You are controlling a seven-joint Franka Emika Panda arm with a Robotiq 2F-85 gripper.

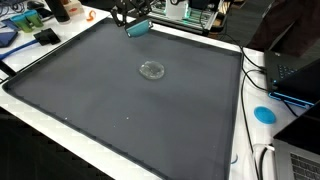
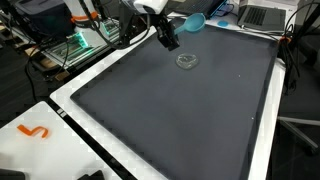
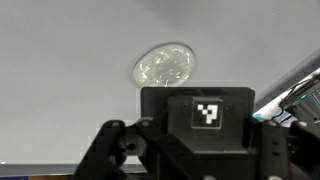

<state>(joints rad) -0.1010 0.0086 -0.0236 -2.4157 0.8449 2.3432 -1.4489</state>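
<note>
A small clear, glassy round object lies on the dark grey mat towards its far side; it also shows in the other exterior view and in the wrist view. My black gripper hangs above the mat's far edge, apart from the clear object, and also shows here. A teal object is held between the gripper's fingers. In the wrist view only the gripper body with a black-and-white marker shows, and the fingertips are hidden.
A white table border surrounds the mat. A blue disc, cables and a laptop lie along one side. Orange and other clutter stands at the far corner. An orange mark lies on a separate white table.
</note>
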